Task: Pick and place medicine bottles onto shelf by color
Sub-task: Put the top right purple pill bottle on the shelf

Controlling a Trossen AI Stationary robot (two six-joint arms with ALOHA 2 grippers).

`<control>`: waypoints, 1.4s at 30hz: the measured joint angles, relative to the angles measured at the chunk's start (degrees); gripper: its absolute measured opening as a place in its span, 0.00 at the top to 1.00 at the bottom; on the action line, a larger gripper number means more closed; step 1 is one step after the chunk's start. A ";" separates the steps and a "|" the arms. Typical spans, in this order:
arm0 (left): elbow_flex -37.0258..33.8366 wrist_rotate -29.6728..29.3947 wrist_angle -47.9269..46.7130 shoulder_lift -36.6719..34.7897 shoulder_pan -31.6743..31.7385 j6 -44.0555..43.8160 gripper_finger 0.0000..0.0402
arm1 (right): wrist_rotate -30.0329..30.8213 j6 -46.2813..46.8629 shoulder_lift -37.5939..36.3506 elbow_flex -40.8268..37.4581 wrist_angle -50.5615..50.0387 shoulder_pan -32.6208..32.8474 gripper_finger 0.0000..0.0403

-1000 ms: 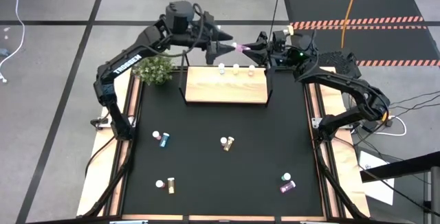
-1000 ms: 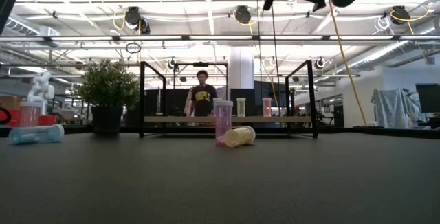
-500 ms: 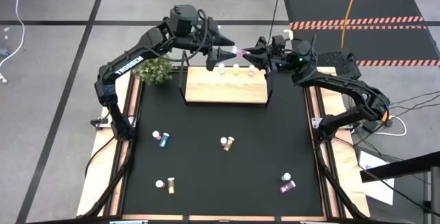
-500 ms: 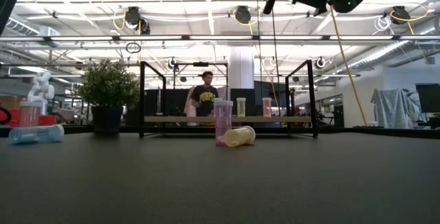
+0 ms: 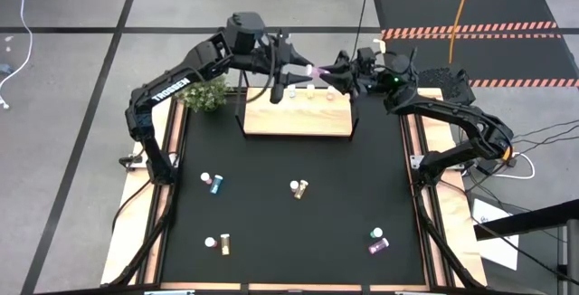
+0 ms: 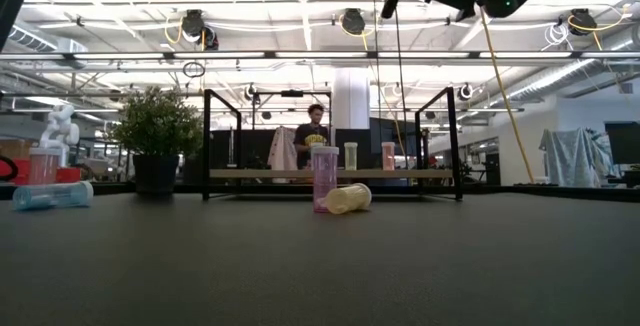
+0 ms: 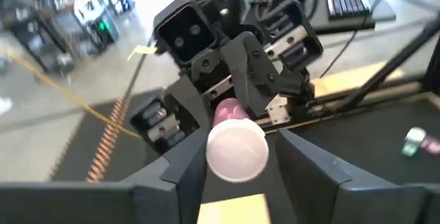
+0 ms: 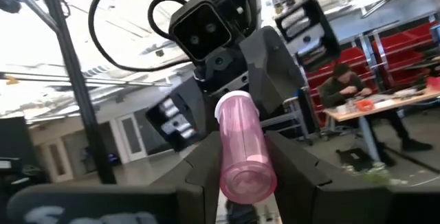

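Note:
A pink medicine bottle (image 5: 317,69) with a white cap hangs high over the far edge of the shelf (image 5: 297,114), lying level between my two grippers. My left gripper (image 5: 303,70) comes from the left and is still open around its cap end. My right gripper (image 5: 328,71) comes from the right and is shut on its other end. Three bottles (image 5: 310,90) stand in a row on the shelf's far side. Other bottles rest on the black mat: a teal one (image 5: 215,183), amber ones (image 5: 298,187) (image 5: 220,242) and a pink one (image 5: 377,242). My left gripper has the bottle's white cap (image 7: 237,148) between its two fingers, which close in on the cap's two sides. They come nearly level from the table's left, along the bottle's length. The bottle is clear of the shelf. My right gripper pinches the pink body near its base end (image 8: 249,176) between its two fingers. They come from the table's right, slanting slightly upward, along the bottle. The bottle lies roughly level, cap end (image 8: 230,104) toward my left gripper.
A small potted plant (image 5: 206,91) stands left of the shelf. Thin black posts (image 6: 206,146) rise at the shelf's corners. In the low view a pink bottle (image 6: 324,176) stands upright beside a pale one lying down (image 6: 348,198). A person (image 6: 315,141) is in the room behind.
My left gripper has moved toward the table's right, up to my right gripper, and has rolled about its own axis; its fingers now flank the bottle's cap. My right gripper has kept the pink bottle almost in place.

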 joint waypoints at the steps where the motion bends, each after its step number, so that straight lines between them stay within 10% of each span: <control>1: 0.00 -0.34 0.05 -0.01 -0.23 1.44 0.61 | -0.12 0.36 0.00 0.00 -0.02 0.00 0.76; 26: -0.04 -5.22 -1.43 0.03 1.13 4.52 0.71 | 5.65 -6.75 0.10 -0.02 -6.59 -0.19 0.61; 42: -2.55 -7.36 -4.65 0.09 10.27 5.01 0.70 | 7.48 -17.41 0.13 -0.07 -43.27 -2.84 0.41</control>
